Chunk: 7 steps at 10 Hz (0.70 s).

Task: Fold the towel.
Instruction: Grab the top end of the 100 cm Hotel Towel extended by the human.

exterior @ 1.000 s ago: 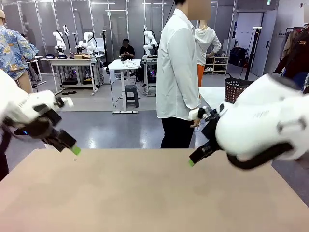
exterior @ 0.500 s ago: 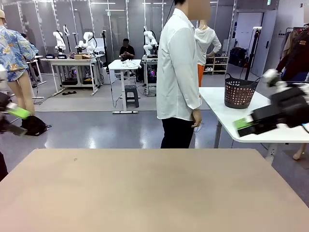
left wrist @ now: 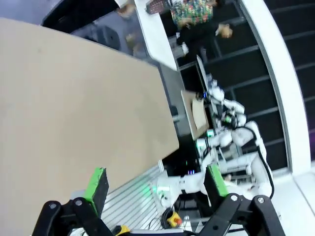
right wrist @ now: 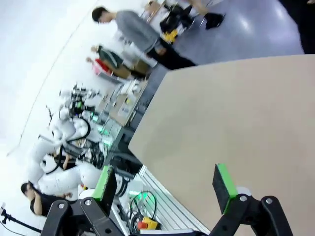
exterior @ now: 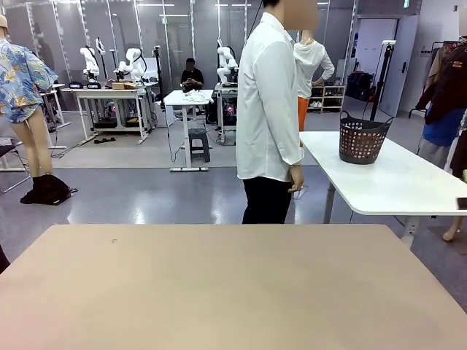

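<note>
Two hands are open, fingers wide apart: your left hand in its wrist view and your right hand in its own. Each of those views looks past green pads at a corner of the tan surface and the lab floor beyond. The front view gives you what they show at most in part: a person in a white shirt standing at the surface's far edge, and a dark basket on a white table behind. Where the towel lies, you cannot tell.
</note>
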Each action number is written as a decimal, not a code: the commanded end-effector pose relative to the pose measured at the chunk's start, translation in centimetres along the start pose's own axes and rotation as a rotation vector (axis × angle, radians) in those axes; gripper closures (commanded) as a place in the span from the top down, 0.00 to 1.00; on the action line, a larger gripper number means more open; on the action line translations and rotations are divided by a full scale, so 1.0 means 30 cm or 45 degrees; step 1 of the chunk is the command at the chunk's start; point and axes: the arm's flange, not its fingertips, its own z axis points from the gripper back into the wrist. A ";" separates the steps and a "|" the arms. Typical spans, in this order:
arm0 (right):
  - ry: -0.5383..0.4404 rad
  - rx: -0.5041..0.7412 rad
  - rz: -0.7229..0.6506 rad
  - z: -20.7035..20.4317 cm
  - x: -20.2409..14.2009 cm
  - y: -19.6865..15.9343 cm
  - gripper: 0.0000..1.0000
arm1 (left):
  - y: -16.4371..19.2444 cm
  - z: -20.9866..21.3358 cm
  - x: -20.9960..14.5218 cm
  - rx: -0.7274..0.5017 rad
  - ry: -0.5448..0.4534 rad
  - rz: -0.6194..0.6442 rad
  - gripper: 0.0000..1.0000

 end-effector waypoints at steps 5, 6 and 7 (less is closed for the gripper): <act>-0.123 -0.021 0.014 0.095 -0.020 0.013 1.00 | 0.028 0.066 -0.019 0.039 -0.084 0.048 1.00; -0.123 -0.021 0.014 0.095 -0.020 0.013 1.00 | 0.028 0.066 -0.019 0.039 -0.084 0.048 1.00; -0.123 -0.021 0.014 0.095 -0.020 0.013 1.00 | 0.028 0.066 -0.019 0.039 -0.084 0.048 1.00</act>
